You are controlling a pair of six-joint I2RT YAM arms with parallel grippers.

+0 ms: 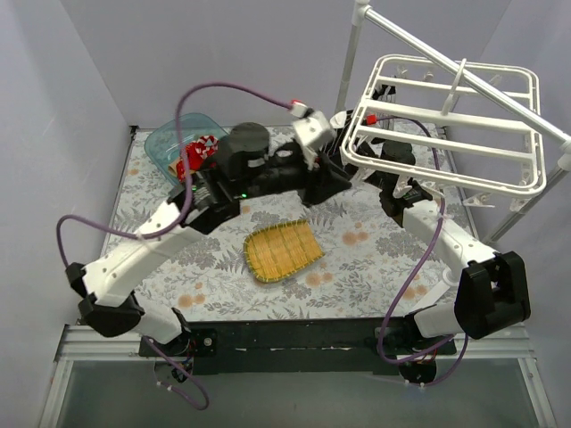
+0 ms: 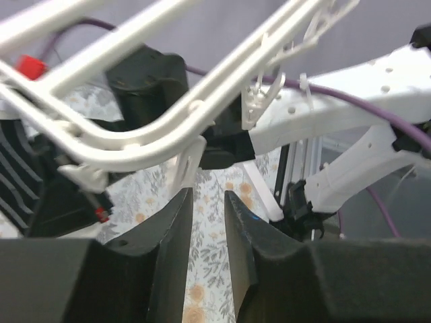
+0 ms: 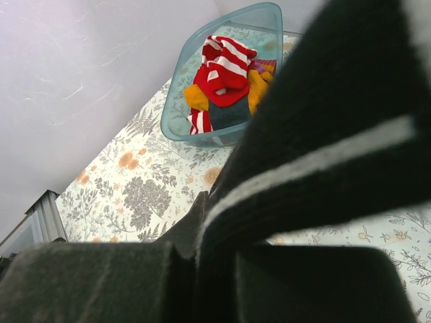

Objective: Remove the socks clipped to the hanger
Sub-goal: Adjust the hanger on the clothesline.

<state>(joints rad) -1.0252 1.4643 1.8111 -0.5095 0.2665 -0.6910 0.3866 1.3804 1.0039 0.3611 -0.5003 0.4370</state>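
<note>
The white grid hanger (image 1: pixel 446 176) hangs at the back right. My left gripper (image 1: pixel 335 174) is under its left corner, and in the left wrist view it (image 2: pixel 207 195) is open by a narrow gap and empty. A white clip (image 2: pixel 185 165) dangles from the hanger rail (image 2: pixel 168 128) just above its fingertips. My right gripper (image 1: pixel 390 169) is under the hanger too. In the right wrist view it (image 3: pixel 212 215) is shut on a black sock with a white stripe (image 3: pixel 323 134). Dark striped fabric (image 2: pixel 17 175) shows at the left edge of the left wrist view.
A teal bin (image 1: pixel 161 143) at the back left holds red-and-white striped and mustard socks (image 3: pixel 222 67). A yellow woven mat (image 1: pixel 281 250) lies mid-table. The white pole stand (image 1: pixel 419 40) carries the hanger. Grey walls close in the left and back.
</note>
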